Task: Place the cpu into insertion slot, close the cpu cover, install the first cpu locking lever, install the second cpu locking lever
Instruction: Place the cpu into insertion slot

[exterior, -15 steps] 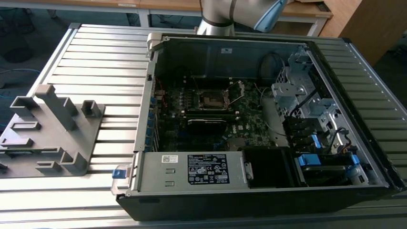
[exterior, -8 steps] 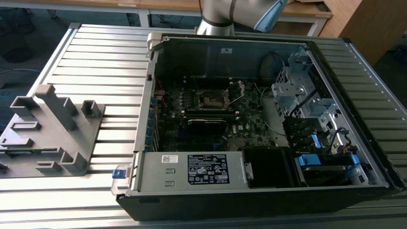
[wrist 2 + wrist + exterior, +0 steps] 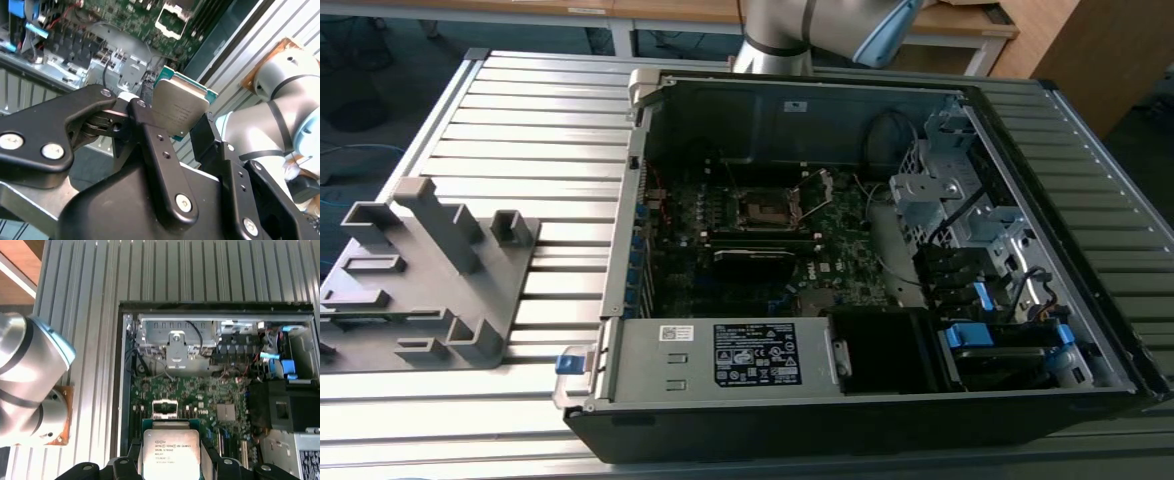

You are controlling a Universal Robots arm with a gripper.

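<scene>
Fingers (image 3: 155, 145) clamped on the chip (image 3: 171, 452) hold it flat, high above the open computer case (image 3: 761, 110). The socket (image 3: 165, 410) lies below, just beyond the chip's edge. In the exterior view it sits at ten o'clock from the case's middle.

all three views toward the motherboard (image 3: 847, 225)

Open computer case (image 3: 761, 125) on a slatted table (image 3: 534, 120) — grey fixture (image 3: 420, 280) nearby, apart.
</scene>
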